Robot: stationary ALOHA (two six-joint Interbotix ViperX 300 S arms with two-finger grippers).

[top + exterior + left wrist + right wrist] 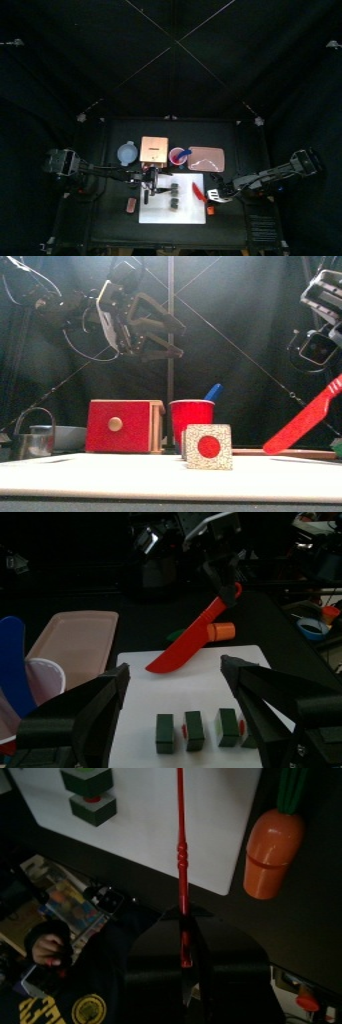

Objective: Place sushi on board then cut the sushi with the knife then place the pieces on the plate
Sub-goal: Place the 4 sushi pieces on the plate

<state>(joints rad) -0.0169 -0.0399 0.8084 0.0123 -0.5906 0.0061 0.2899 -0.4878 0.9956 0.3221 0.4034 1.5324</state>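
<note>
the left claw (174,672) hung open above the white cutting board (167,697). the sushi pieces (201,728) sat in a row on the board. the red knife (194,637) slanted tip-down over the board's right part, its handle clamped in the closed right claw (185,933). a carrot (267,843) lay just beside the board.

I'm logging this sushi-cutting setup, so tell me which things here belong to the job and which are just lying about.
In the job: sushi pieces, white board, red knife in the right gripper, pink tray, left gripper open above.
Lying about: wooden box, red cup, blue knife, blue-grey bowl, carrot.
</note>
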